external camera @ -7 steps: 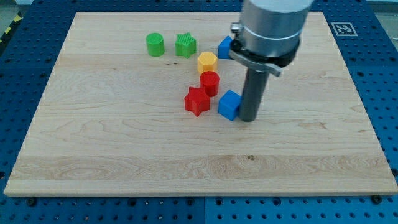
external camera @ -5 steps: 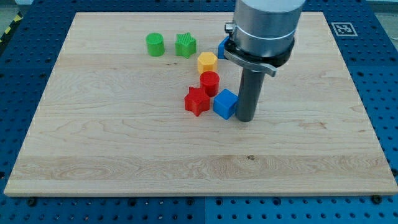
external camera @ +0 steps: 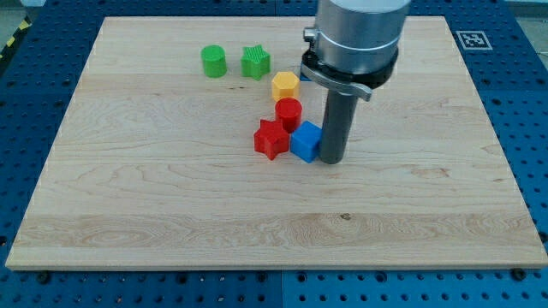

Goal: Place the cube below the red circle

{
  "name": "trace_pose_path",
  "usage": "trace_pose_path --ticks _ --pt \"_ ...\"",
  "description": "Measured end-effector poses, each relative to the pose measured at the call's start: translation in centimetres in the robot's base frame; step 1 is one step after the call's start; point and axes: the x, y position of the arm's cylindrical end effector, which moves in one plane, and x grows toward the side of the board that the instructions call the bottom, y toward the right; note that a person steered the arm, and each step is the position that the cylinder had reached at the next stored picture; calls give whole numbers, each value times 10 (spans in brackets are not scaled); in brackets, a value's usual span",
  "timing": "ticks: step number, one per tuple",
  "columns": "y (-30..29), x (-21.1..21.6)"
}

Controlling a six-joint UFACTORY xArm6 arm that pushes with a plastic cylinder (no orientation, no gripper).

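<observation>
The blue cube (external camera: 305, 142) lies near the board's middle, just below and right of the red circle (external camera: 288, 113) and touching the red star (external camera: 271, 139) on its left. My tip (external camera: 331, 160) rests on the board against the cube's right side. The rod and the arm's grey body rise above it and hide the board behind.
A yellow hexagon (external camera: 285, 85) sits above the red circle. A green circle (external camera: 213, 61) and a green star (external camera: 255, 62) lie toward the view's top left. The wooden board (external camera: 128, 197) ends in blue perforated table on all sides.
My tip moved left and pushed the blue cube left, from a gap beside the red star to touching it. A second blue block near the view's top is now hidden behind the arm.
</observation>
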Motion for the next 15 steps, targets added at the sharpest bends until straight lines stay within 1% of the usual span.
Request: trace_pose_path --ticks 1,3,5,7,8,9,10,11,12,13,14,15 --pt "-13 -2" --pt "27 -6" --pt "-1 -38" --pt "-2 -43" --pt "-11 -27" --pt "-28 -1" --pt "-29 2" --pt "-17 6" --pt "-11 22" --pt "-40 32" --pt "-94 32" --pt "-109 32"
